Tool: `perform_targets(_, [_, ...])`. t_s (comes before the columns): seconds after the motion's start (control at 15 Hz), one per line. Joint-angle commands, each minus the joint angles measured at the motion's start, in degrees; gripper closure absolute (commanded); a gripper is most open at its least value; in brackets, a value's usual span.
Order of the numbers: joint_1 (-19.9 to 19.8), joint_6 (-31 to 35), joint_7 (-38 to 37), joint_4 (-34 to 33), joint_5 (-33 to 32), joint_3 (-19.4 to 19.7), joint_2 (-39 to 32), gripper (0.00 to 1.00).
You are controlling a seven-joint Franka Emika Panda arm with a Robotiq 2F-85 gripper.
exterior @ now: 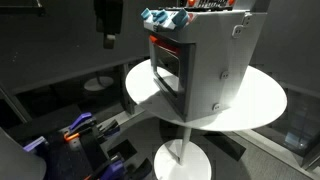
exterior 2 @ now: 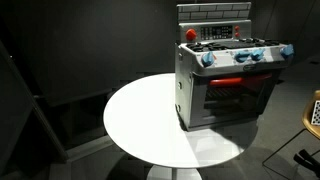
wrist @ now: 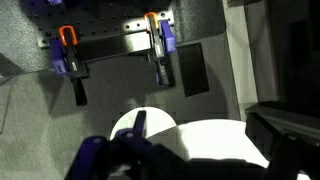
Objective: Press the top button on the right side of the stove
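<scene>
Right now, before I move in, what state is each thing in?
stove: upright on the white table, untouched.
oven door: shut.
gripper: raised, clear of the stove; open or shut unclear.

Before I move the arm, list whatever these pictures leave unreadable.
- Gripper: in an exterior view it is cut off by the top edge and is dark on a dark background, so open or shut is unclear.
- Stove: the bumps on its grey side are too small to confirm as buttons.
- Stove: in an exterior view its own body hides the far side.
- Wrist view: the gripper's purple fingers are blurred and cut by the bottom edge.
</scene>
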State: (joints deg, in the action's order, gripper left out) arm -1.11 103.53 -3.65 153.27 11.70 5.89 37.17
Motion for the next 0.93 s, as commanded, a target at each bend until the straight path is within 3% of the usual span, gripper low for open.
perform_targets(0.0, [-1.11,-0.2,0.54,-0.09,0.52,-0.99,-0.09,0.0])
perform_targets(0.4, [-1.46,0.62,-0.09,-2.82,-0.11,-1.68,-0.33,0.0])
perform_targets(0.87, [-2.25,7.43,-0.96,-10.59,-3.08,-4.06,-1.8,0.0])
